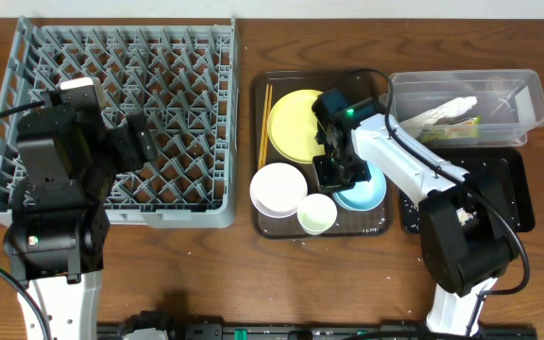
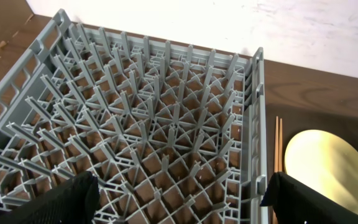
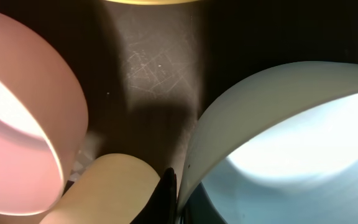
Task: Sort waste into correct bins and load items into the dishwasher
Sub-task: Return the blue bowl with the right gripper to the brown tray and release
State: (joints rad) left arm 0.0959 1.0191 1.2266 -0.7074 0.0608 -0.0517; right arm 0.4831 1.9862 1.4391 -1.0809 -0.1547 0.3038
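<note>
From overhead, the grey dish rack (image 1: pixel 121 57) fills the table's left side and holds no dishes. The left gripper (image 1: pixel 138 142) hangs over its near-left part. On the dark brown serving tray (image 1: pixel 272 228) in the middle, the wooden chopsticks (image 1: pixel 267 123) lie along the left edge with their long axis running away from the robot. Beside them are the yellow plate (image 1: pixel 291 127), the white bowl (image 1: pixel 278 189) and the small white cup (image 1: pixel 316 213). The right gripper (image 1: pixel 343 175) is down at the inner rim of the light blue bowl (image 1: pixel 366 194), so the right arm is clearly the nearer one. The rack lies well off to its left, across the whole tray. The snack wrapper (image 1: pixel 453 128) and crumpled tissue (image 1: pixel 447 108) sit in the clear tub (image 1: pixel 529 90), with the black tray (image 1: pixel 513 189) just in front of it. The left wrist view shows that gripper's fingertips (image 2: pixel 73 199) spread wide with nothing between them, above the rack's pegs. The right wrist view is very close. One dark finger (image 3: pixel 168 190) stands against the outside of the blue bowl's wall, between it and the cup. I cannot tell whether the jaws have clamped the rim. Lifting would likely need that grip confirmed first.
</note>
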